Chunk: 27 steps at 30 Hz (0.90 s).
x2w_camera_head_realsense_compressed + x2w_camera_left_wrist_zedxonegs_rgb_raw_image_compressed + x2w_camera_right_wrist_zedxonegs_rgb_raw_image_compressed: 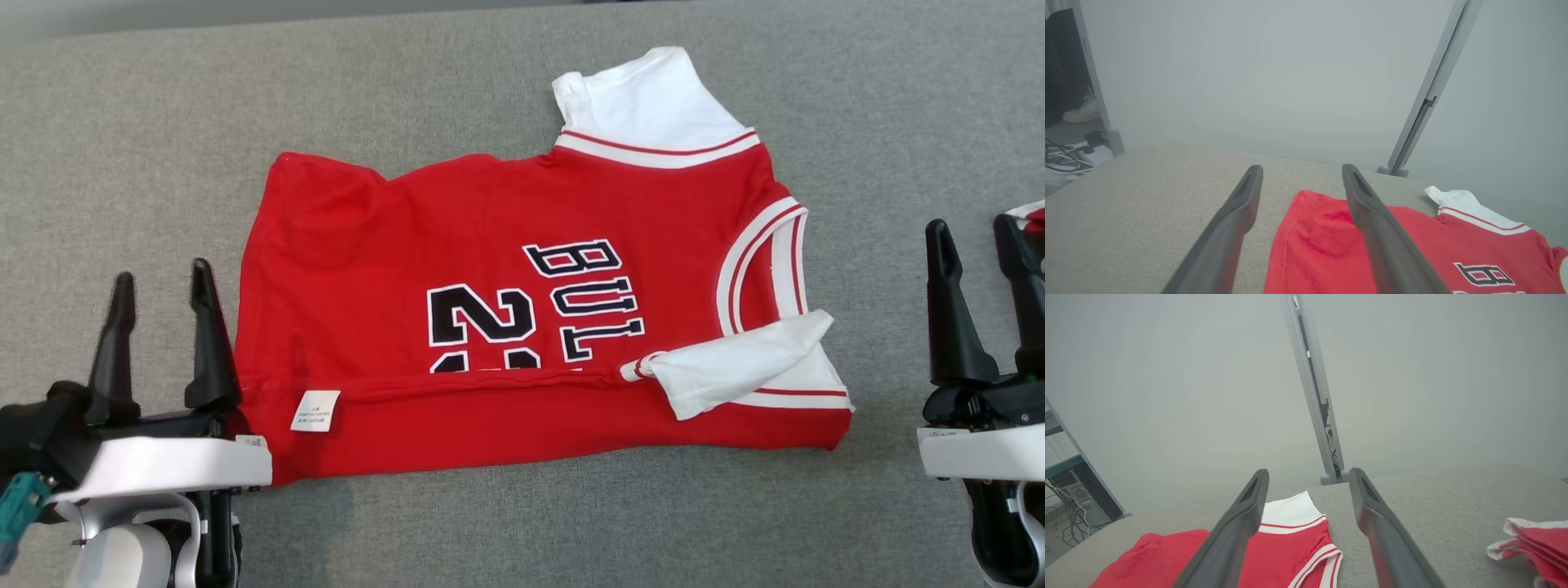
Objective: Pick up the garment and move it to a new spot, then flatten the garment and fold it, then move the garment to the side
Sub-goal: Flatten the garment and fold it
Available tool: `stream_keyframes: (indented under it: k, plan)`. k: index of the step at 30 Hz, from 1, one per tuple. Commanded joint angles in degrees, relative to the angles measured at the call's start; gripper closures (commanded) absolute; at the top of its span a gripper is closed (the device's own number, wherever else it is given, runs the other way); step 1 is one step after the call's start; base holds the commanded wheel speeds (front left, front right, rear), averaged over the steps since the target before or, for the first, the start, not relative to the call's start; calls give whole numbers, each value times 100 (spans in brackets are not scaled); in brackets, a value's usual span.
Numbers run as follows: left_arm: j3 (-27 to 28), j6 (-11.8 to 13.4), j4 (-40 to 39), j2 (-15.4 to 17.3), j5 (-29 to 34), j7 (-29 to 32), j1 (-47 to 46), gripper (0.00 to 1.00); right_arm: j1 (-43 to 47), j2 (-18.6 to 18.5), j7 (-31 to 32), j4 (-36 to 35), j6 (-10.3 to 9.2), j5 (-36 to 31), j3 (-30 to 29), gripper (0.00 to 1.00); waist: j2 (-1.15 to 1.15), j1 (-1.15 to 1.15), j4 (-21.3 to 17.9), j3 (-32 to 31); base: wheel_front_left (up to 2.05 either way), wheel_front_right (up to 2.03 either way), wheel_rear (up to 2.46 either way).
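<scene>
Done: red-and-white cloth jersey [490, 245] flat, folded (once, it seems).
Remaining: likely more folds, shifting aside.
Left end effector [162, 273]: apart.
Right end effector [971, 222]: apart.

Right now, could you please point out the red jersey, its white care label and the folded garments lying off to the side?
red jersey [490, 229], head view, plain red fabric above the lettering.
care label [315, 410], head view, middle of the white tag.
folded garments [1545, 539], right wrist view, red top layer.
</scene>
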Motion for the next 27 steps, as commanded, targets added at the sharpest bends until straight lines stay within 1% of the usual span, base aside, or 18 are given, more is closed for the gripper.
stream_keyframes:
  k: [1, 5, 10, 17, 27]
  plan:
    - [46, 59, 53, 0, 167, -264, -94, 0, -45, -81, -296, 41, 0, -272, 27, 0, 0, 0, -15, -106, 0, 0, 0]
    - [8, -4, 183, 39, 526, -616, -175, 0, -20, -154, -703, 242, -1, -748, 175, 0, 0, 0, -1, -268, 0, 0, 0]
    - [-125, -254, 540, 242, 805, -701, -73, 0, 125, -198, -842, 552, -1, -1114, 315, 0, 0, 0, 29, -462, 0, 0, 0]
    - [-290, -398, 893, 421, 889, -576, 39, 0, 195, -133, -933, 914, -1, -1207, 394, 0, 0, 0, 56, -623, 0, 0, 0]
    - [-429, -472, 978, 584, 951, -316, -108, 0, 102, -188, -926, 1021, -1, -1173, 424, 0, 0, 0, 124, -652, 0, 0, 0]
